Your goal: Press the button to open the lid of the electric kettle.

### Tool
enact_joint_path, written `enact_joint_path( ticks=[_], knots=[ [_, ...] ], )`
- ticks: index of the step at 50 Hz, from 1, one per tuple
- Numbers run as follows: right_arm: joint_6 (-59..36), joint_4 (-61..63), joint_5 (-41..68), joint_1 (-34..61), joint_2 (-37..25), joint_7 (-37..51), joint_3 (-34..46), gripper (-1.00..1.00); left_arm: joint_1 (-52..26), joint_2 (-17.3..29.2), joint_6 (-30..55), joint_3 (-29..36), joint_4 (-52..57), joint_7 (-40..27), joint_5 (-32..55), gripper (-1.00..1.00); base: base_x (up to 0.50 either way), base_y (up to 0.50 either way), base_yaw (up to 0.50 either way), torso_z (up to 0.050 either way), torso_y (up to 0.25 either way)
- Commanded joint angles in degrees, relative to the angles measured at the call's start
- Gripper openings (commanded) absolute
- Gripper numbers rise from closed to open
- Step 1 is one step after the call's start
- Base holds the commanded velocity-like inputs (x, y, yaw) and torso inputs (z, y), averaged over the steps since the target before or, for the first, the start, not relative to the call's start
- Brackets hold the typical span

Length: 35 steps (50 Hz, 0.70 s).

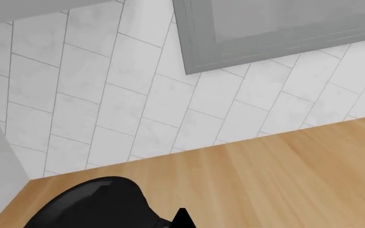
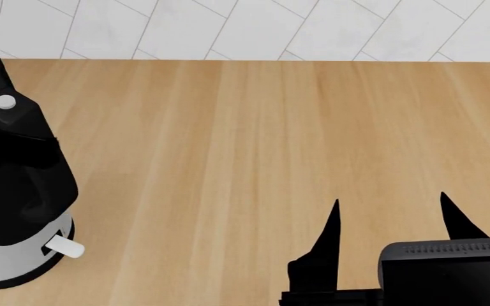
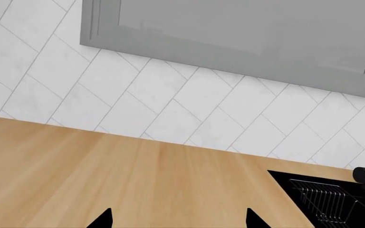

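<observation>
The electric kettle (image 2: 20, 210) stands at the far left of the wooden countertop (image 2: 228, 159), partly cut off by the edge of the head view. Its silvery-white body shows near the base, above a black base ring, and its big black handle (image 2: 15, 159) faces the camera. The button (image 2: 6, 102), a tiny white round knob, sits in the top end of that handle. A white lever tab (image 2: 64, 247) sticks out low on the body, near the base. The lid (image 1: 93, 204) appears in the left wrist view as a rounded black shape at the frame's lower edge, with the countertop beyond it.

The right gripper (image 2: 390, 223) hovers over the near right part of the countertop, well apart from the kettle. Its two black fingers stand spread, with bare wood between them, and nothing is held. In the right wrist view only the two fingertips (image 3: 101, 219) show, again set apart.

Of the left gripper (image 1: 181, 219) only a small black tip shows in its wrist view, beside the kettle's top; whether it is spread or pressed together cannot be told.

A white herringbone tile wall (image 2: 254, 29) runs along the far edge of the countertop, with a grey cabinet (image 3: 233, 38) above. A black sink (image 3: 328, 199) with a wire rack lies at the right.
</observation>
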<state>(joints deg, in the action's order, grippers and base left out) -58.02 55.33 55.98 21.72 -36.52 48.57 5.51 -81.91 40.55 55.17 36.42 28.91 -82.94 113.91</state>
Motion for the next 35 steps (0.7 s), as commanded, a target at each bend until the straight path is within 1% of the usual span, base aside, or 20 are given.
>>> enact_joint_path(
  ticks=[1,6,18,35],
  knots=[
    [0.7,-0.6,-0.9,0.2,0.2,-0.2,1.4,1.00,-3.1,-0.5,2.6,2.8,-7.0,5.3,-3.4,-1.00,0.00,0.00,0.00,0.000,0.000],
    [1.0,-0.9,-1.2,0.1,0.3,-0.3,2.0,1.00,-2.8,-0.6,3.0,3.1,-8.7,7.2,-4.7,-1.00,0.00,0.00,0.00,0.000,0.000],
    [1.0,-1.1,-1.4,0.5,0.3,0.0,3.1,1.00,2.1,-0.4,1.7,3.9,-12.9,13.7,-10.1,-1.00,0.00,0.00,0.00,0.000,0.000],
    [1.9,-1.9,-2.4,0.3,0.4,-0.3,4.6,1.00,4.9,0.0,2.0,5.8,-16.6,16.1,-10.9,-1.00,0.00,0.00,0.00,0.000,0.000]
  ],
)
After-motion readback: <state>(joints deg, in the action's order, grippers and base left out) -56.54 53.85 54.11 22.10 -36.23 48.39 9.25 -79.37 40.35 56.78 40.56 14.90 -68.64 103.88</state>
